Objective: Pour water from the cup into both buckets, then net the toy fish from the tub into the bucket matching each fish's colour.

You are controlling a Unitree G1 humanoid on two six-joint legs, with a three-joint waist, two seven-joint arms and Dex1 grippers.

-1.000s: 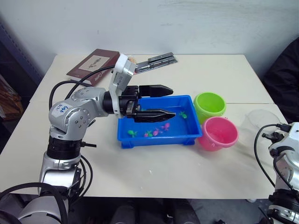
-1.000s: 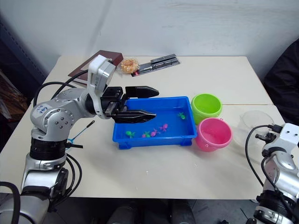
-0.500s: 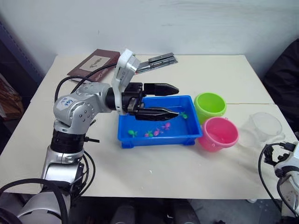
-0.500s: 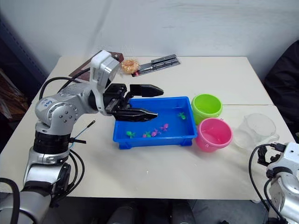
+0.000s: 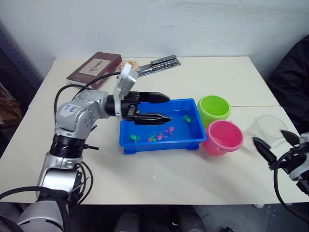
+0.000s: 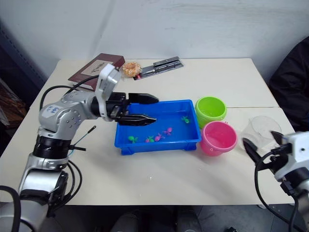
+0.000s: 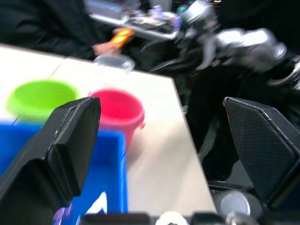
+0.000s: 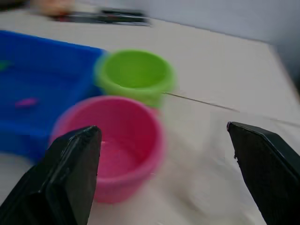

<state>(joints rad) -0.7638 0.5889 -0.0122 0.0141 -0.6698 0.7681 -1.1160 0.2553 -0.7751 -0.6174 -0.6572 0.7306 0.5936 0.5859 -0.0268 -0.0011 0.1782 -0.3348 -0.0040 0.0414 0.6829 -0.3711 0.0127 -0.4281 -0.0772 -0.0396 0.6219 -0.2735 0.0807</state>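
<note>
Table (image 5: 159,174) of cream laminate stands against pale wall (image 5: 159,24).

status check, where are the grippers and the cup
Left gripper open, over the tub. Right gripper open, empty, near the cup. Cup upright beside pink bucket. Nothing blocking it.

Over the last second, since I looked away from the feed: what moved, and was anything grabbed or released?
The right gripper has come into view, open, beside the clear cup and not holding it. The left gripper stays open above the blue tub, having shifted only slightly. Nothing was grabbed or released. The tub, the fish, the green bucket and the pink bucket look unmoved.
</note>
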